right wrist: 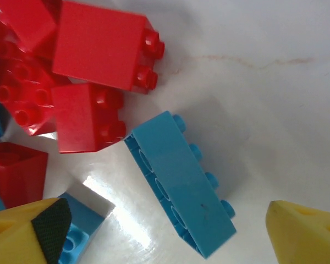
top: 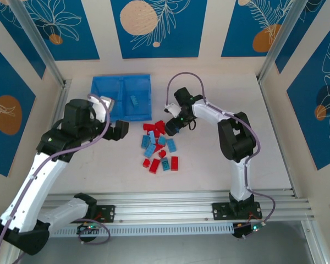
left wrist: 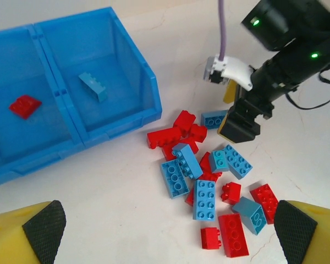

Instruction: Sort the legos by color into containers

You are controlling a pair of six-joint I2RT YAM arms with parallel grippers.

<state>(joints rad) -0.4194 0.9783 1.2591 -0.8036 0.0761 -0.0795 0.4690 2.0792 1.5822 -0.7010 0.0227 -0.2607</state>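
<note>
Blue plastic forms the tray (top: 102, 91) at the far side of the pale worktop (top: 201, 176), its two compartments parted by a middle wall (left wrist: 58, 91). One red brick (left wrist: 25, 105) lies in the left compartment, and one light blue brick (left wrist: 93, 86) lies in the right compartment. The other legos (top: 158, 146), red and light blue mixed, lie in a loose heap on the worktop just in front of the tray's right compartment. The left fingers (left wrist: 41, 234) stand wide open and empty above the worktop, near the heap's left side. The right fingers (right wrist: 27, 231) hang low over the heap's far right edge, also spread apart. A long light blue lego (right wrist: 179, 184) lies on its side between them, touched by neither.
</note>
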